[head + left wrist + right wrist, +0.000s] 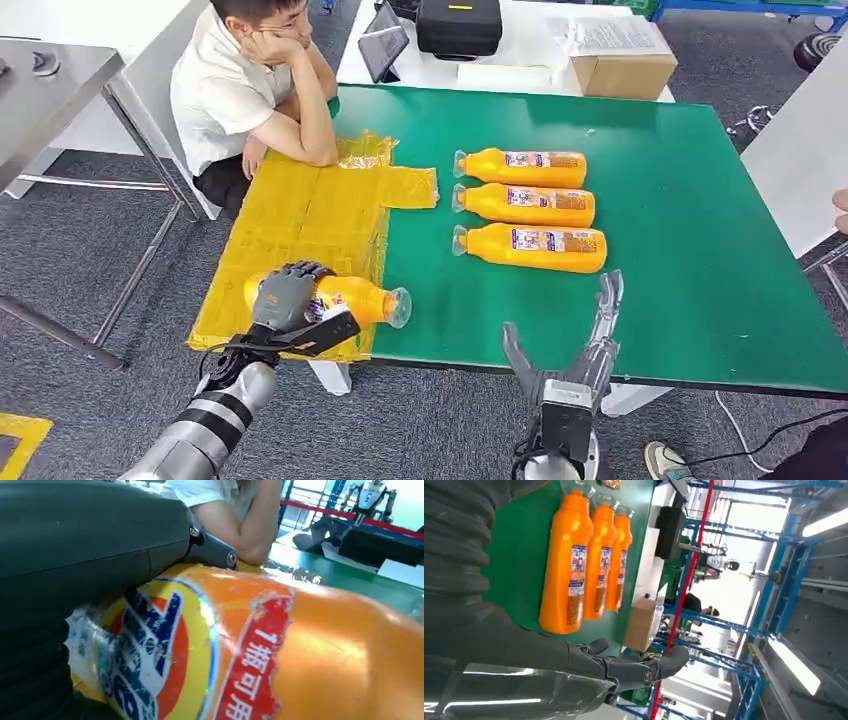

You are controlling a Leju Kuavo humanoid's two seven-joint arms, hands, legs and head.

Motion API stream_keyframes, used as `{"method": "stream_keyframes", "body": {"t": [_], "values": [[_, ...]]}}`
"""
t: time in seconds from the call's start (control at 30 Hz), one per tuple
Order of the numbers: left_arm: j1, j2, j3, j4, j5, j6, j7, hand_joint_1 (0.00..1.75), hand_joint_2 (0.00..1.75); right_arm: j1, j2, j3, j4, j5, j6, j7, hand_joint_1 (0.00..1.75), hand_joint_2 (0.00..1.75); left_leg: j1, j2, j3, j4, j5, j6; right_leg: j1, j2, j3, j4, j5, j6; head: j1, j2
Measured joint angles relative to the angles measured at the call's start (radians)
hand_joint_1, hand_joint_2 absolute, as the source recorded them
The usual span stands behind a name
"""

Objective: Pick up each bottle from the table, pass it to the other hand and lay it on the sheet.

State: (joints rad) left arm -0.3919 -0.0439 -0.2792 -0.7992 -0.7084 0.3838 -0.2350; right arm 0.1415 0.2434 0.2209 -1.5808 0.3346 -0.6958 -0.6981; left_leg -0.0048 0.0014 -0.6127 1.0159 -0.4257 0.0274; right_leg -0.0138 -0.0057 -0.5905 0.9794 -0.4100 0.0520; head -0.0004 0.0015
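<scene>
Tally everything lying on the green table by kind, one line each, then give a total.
Orange bottles: 4, three in a row on the bare green table, at and, and one on the sheet under the left hand
Yellow sheet: 1
Total: 5
</scene>
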Motion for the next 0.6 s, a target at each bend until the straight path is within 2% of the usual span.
{"method": "stream_keyframes", "body": {"t": [0.03, 0.1, 0.2, 0.6], "values": [[-0.002, 0.000, 0.000, 0.002, 0.003, -0.009, -0.002, 0.07, 1.75, 0.000, -0.002, 0.003, 0.003, 0.000, 0.000, 0.000, 0.00, 1.75, 0.000, 0.000, 0.000, 0.000, 0.000, 0.000, 0.000, 0.000, 0.000, 0.000, 0.000, 0.000, 0.000, 0.000], [-0.005, 0.000, 0.000, 0.004, 0.008, -0.016, -0.005, 0.00, 1.75, 0.000, -0.006, 0.004, 0.008, 0.000, 0.000, 0.000, 0.00, 1.75, 0.000, 0.000, 0.000, 0.000, 0.000, 0.000, 0.000, 0.000, 0.001, 0.000, 0.000, 0.000, 0.000, 0.000], [-0.008, -0.003, 0.000, 0.010, 0.008, -0.033, -0.008, 0.00, 1.75, 0.000, -0.011, 0.005, 0.015, -0.001, 0.000, 0.000, 0.00, 1.75, 0.000, 0.000, 0.000, 0.000, 0.000, 0.000, 0.000, 0.000, 0.001, 0.000, 0.000, 0.000, 0.000, 0.000], [-0.085, -0.026, -0.006, 0.087, 0.052, -0.256, -0.013, 0.00, 1.75, -0.019, -0.035, 0.001, 0.038, -0.025, 0.000, 0.000, 0.00, 1.75, 0.000, 0.000, 0.003, 0.000, 0.000, 0.000, 0.000, 0.000, 0.003, 0.000, 0.000, 0.000, 0.000, 0.000]]}}
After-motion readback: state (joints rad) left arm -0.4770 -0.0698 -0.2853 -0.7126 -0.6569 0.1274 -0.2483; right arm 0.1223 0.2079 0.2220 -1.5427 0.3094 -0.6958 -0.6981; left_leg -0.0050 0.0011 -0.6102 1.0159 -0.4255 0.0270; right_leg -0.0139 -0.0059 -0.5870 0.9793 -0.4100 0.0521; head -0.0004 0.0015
